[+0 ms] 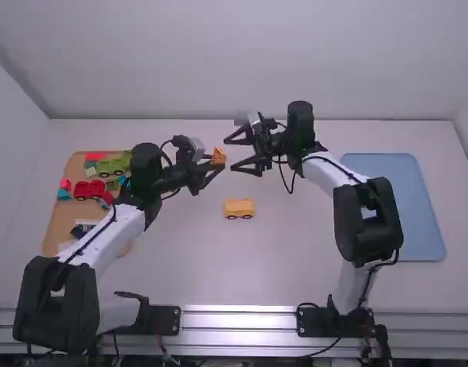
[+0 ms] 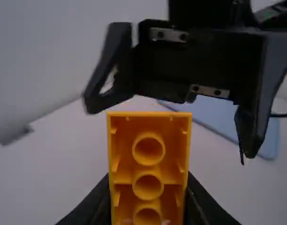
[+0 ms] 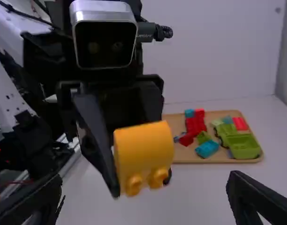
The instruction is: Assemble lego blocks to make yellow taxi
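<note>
My left gripper is above the table, left of centre, shut on a yellow-orange block. In the left wrist view this block shows its hollow underside with round tubes between the fingers of my left gripper. My right gripper stands open just to the right of the block, apart from it. In the right wrist view the wide gap of my right gripper faces the block, which shows a curved top and studs. A yellow car base with dark wheels sits on the table below them.
A wooden tray at the left holds red, green and teal blocks, partly under the left arm. A blue tray lies at the right, beside the right arm.
</note>
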